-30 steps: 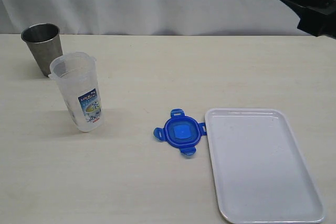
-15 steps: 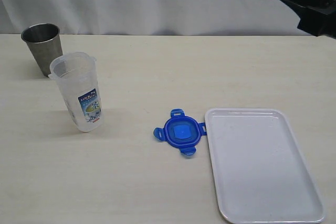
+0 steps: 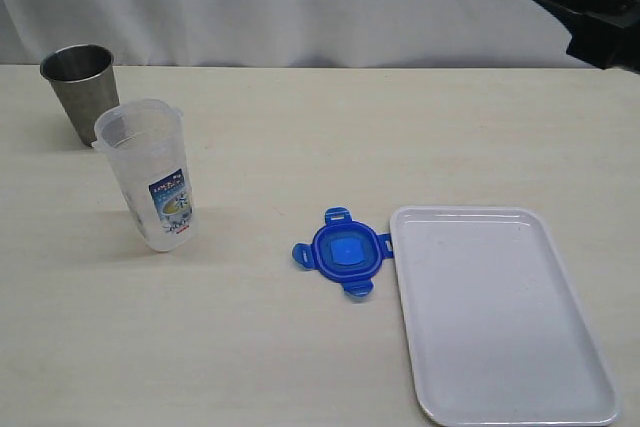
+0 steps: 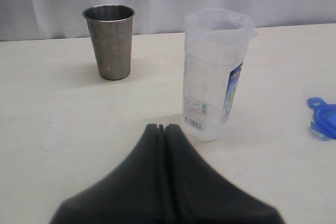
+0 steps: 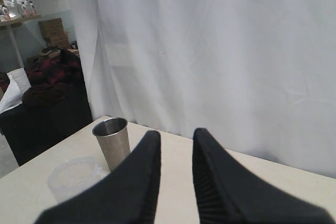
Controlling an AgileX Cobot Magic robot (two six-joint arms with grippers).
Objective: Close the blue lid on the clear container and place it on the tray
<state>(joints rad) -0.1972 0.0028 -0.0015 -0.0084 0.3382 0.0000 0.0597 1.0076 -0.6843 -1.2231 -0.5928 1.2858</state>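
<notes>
- The clear container (image 3: 150,175) is stood upright on the table (image 3: 300,137), over on the left of the exterior view. Its top is open and its printed label is turned toward that camera.
- A grey metal cup (image 3: 82,87) is parked just behind it, also upright. From the left wrist view a clear gap can be seen between the two.
- The blue lid (image 3: 343,251) is laid flat on the table with its four flaps splayed out, well apart from the container, so it hasn't been put on yet.
- The lid is right up against the left edge of the tray (image 3: 500,347). Whether the nearest flap is actually touching the rim can't be made out.
- The tray is lying flat at the front right of the table.
- Left gripper (image 4: 161,127): the fingers are pressed tight together with only a seam between them, and nothing is held. It's pointed at the foot of the container, which is near but not touched.
- Right gripper (image 5: 176,137): the fingers are parted by a narrow gap, with nothing pinched in it. It's held up high, with the white curtain (image 5: 236,51) behind it and the cup and container rim seen far below.
- The right arm (image 3: 590,2) is only seen as a black bulk in the top right corner of the exterior view.
</notes>
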